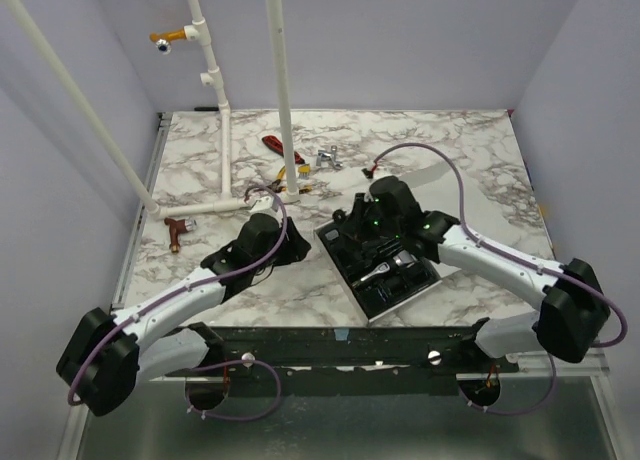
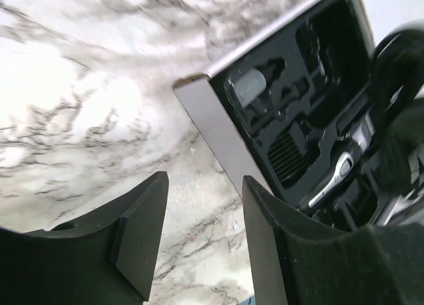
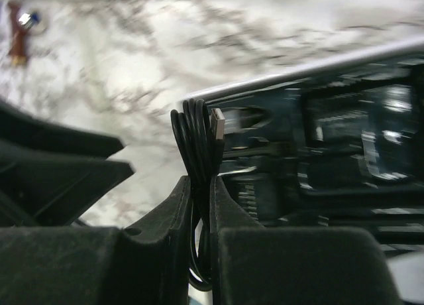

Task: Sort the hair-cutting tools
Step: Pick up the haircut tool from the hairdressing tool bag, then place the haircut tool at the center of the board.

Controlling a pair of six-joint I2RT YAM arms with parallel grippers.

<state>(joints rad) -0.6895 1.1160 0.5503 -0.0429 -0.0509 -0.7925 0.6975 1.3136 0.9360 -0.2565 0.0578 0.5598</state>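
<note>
A black fitted case (image 1: 343,276) lies open between my arms, holding a slim clipper with a silver end (image 1: 385,270) and other black pieces. In the left wrist view the case (image 2: 212,132) shows a comb guard (image 2: 285,156), a small pale-capped bottle (image 2: 250,86) and the clipper (image 2: 334,176). My left gripper (image 2: 204,179) hangs open and empty over bare marble just left of the case. At the case's far left corner, my right gripper (image 3: 200,180) is shut on a coiled black USB cable (image 3: 195,136), whose plug (image 3: 218,122) sticks up beside the case (image 3: 298,73).
Red- and yellow-handled hand tools (image 1: 280,152) and a small metal part (image 1: 328,158) lie at the back. A white pipe frame (image 1: 225,150) stands at the back left. A reddish-brown T-shaped piece (image 1: 178,230) sits at the left.
</note>
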